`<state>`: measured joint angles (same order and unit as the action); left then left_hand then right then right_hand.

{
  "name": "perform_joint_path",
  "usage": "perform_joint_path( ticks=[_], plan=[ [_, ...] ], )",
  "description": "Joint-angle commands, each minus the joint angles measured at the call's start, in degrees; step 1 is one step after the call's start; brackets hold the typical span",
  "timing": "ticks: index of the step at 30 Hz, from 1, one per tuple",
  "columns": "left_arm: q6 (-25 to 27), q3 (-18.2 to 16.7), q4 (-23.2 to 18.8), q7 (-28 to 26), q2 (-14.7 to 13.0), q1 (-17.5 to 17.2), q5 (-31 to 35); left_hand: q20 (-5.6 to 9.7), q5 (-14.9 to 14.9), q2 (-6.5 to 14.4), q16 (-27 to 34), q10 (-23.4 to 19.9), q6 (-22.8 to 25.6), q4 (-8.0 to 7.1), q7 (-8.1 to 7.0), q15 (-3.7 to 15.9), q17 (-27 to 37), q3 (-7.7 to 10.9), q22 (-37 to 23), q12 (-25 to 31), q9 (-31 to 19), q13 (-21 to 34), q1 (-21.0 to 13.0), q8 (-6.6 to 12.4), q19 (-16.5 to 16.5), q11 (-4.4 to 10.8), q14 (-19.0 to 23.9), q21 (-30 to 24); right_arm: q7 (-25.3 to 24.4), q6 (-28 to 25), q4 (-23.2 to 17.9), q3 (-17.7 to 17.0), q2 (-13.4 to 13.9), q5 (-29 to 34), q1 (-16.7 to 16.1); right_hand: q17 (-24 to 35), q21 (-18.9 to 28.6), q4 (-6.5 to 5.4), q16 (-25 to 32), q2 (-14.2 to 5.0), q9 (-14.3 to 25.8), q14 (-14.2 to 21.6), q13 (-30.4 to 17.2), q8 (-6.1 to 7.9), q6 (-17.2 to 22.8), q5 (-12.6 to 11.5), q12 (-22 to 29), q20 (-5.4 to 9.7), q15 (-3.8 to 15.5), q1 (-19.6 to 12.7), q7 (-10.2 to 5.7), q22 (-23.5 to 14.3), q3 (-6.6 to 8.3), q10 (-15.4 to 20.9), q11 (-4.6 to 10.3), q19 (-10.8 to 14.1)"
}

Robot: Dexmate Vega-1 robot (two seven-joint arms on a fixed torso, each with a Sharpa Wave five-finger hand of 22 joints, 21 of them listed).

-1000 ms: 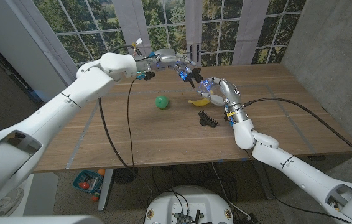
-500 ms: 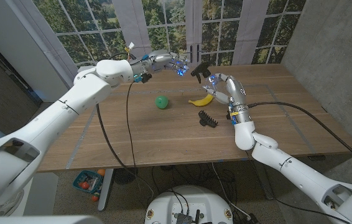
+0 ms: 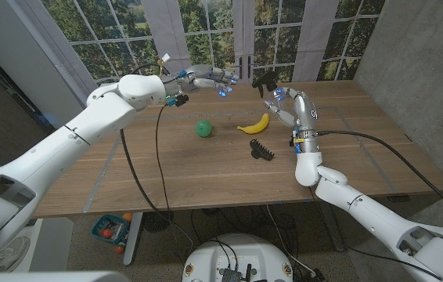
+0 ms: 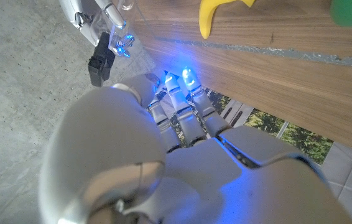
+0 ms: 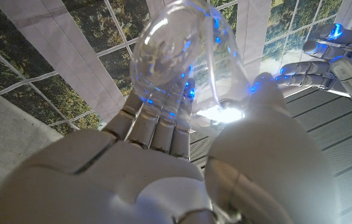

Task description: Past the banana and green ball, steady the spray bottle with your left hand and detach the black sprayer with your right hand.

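— Right hand (image 3: 284, 106) has our clear spray bottle (image 5: 176, 50) wrapped in its fingers, up off the table (image 3: 167, 172) at the far side, black sprayer (image 3: 264, 78) on top.

— And our left hand (image 3: 210, 78)?

— Fingers spread, holding nothing, well apart from the bottle.

— So we risk twisting with nothing bracing it. The slick bottle could turn in the one grip or slip and drop onto the banana (image 3: 254, 124) below.

— Agreed; we want the left hand around the body first.

— What do we count?

— One bottle, one sprayer, one banana, one green ball (image 3: 203, 128), one black toothed piece (image 3: 261, 150).
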<state>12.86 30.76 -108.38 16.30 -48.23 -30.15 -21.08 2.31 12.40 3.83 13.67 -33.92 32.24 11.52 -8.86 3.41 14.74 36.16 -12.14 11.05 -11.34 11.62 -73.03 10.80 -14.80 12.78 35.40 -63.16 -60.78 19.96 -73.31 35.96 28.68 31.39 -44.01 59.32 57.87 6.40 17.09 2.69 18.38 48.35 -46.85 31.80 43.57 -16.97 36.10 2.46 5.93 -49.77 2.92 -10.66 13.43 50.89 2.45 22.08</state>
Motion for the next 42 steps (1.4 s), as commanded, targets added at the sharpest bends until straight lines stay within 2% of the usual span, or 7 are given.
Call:
perform_joint_path(
  ticks=[1, 5, 13, 24, 34, 38, 42],
  plan=[
    [1.3, 2.6, -3.2, 2.0, -1.3, 1.9, 6.2, 1.63, 0.3, -1.4, -1.0, 2.8, -1.9, -1.01, -0.71, 9.70, 0.2, -3.22, 0.1, 0.2, -0.1, -0.1, -3.3, -0.26, 1.5, -0.10, -3.0, -2.5, -1.2, -1.7, 0.8, 1.4, 0.1, 0.2, 1.2, 0.3, 0.3, -0.07, -0.1, -10.29, 0.3, 0.5, -0.3, -0.17, 13.4, -0.3, -0.1, 8.69, 7.39, -9.8, -12.92, -0.1, -0.23, 10.1, 9.31, -0.1],
    [0.9, 3.4, -2.6, 4.3, -0.8, 3.1, 6.8, 1.21, -0.3, -3.6, -1.1, 5.6, -3.7, -2.93, -0.49, 9.15, 0.6, -9.72, 1.2, 0.1, 0.0, -0.1, 2.5, -0.16, 2.6, -0.31, -7.4, -3.3, -1.1, -2.1, 0.5, 2.0, 0.4, 0.7, 1.3, 0.4, 0.4, -0.08, -0.1, -10.35, 0.2, 0.6, -0.3, -0.28, 13.5, -0.3, -0.2, 8.67, 7.40, -9.8, -12.86, -0.1, -0.26, 10.1, 9.31, -0.1],
    [-0.2, 4.1, -1.2, 6.9, 0.4, 4.3, 6.8, -0.59, -1.2, -5.6, -1.4, 7.7, -5.0, -4.02, -0.20, 8.22, -0.3, -16.72, 2.0, 0.3, 0.1, -0.2, 11.1, 0.15, 5.4, -0.45, -11.4, -1.8, -1.1, -1.7, 0.6, 3.3, 1.2, 2.1, 1.9, 0.7, 0.5, -0.16, -0.4, -10.34, 0.1, 0.6, -0.5, -0.55, 13.5, -0.4, -0.3, 8.69, 7.38, -9.8, -12.95, -0.1, -0.46, 10.1, 9.30, -0.2],
    [3.0, 7.2, -0.9, 14.4, 1.5, 8.9, 6.9, -0.39, -1.2, -4.3, 0.3, 3.5, 0.3, -3.56, 2.74, 8.48, -1.7, -18.30, 2.0, 2.0, 0.3, -0.3, 13.1, 1.84, 3.6, -1.05, -8.7, -1.2, -0.4, -3.5, 1.2, 4.3, 1.2, 2.7, 2.5, 1.1, 0.6, -0.20, -0.8, -10.27, 0.3, 0.6, -0.8, -0.64, 13.7, -0.6, -0.4, 8.75, 7.38, -9.9, -13.08, -0.1, -0.74, 10.3, 9.31, -0.5],
    [4.8, 8.5, -2.7, 16.9, 1.5, 10.7, 8.0, 1.27, -0.8, -2.6, 0.6, 5.6, -1.6, -2.91, 2.22, 8.91, -1.9, -18.11, 1.8, 0.8, 0.3, -0.4, 12.5, 0.52, 1.7, -0.71, -8.5, -1.6, 1.0, -4.4, 2.5, 6.3, 1.8, 4.0, 3.4, 1.4, 0.6, -0.24, -1.2, -10.25, 0.6, 0.5, -0.9, -0.81, 13.7, -0.7, -0.8, 8.76, 7.39, -10.0, -13.28, -0.1, -1.02, 10.3, 9.30, -0.8],
    [4.6, 8.9, -2.6, 17.3, 1.7, 11.2, 8.6, 3.60, -0.1, -0.3, 4.9, 6.0, -2.4, -1.77, 1.87, 9.87, -0.3, -16.89, 0.5, 0.5, 0.4, -0.6, 10.6, 0.18, -4.6, -0.75, -0.2, -5.5, 2.7, -5.4, 3.1, 7.6, 2.3, 5.0, 4.0, 1.5, 0.6, -0.29, -1.4, -10.26, 0.4, 0.5, -0.9, -0.96, 13.9, -0.8, -0.9, 8.77, 7.38, -10.0, -13.25, -0.1, -1.16, 10.3, 9.30, -1.0],
    [4.8, 8.9, -2.9, 17.0, 1.7, 11.4, 9.3, 4.83, -0.2, -0.4, 11.6, 9.2, -5.4, -1.30, 2.08, 9.96, 6.5, -18.04, -4.2, -0.2, 0.4, -0.6, 8.0, -0.35, -5.8, -0.79, 7.0, -13.8, 4.6, -5.1, 3.6, 8.5, 3.0, 4.9, 4.3, 1.6, 0.7, -0.32, -1.5, -10.26, 0.4, 0.5, -1.0, -1.01, 14.1, -0.9, -1.1, 8.76, 7.38, -10.0, -13.37, -0.1, -1.27, 10.4, 9.30, -1.1]
  ],
)
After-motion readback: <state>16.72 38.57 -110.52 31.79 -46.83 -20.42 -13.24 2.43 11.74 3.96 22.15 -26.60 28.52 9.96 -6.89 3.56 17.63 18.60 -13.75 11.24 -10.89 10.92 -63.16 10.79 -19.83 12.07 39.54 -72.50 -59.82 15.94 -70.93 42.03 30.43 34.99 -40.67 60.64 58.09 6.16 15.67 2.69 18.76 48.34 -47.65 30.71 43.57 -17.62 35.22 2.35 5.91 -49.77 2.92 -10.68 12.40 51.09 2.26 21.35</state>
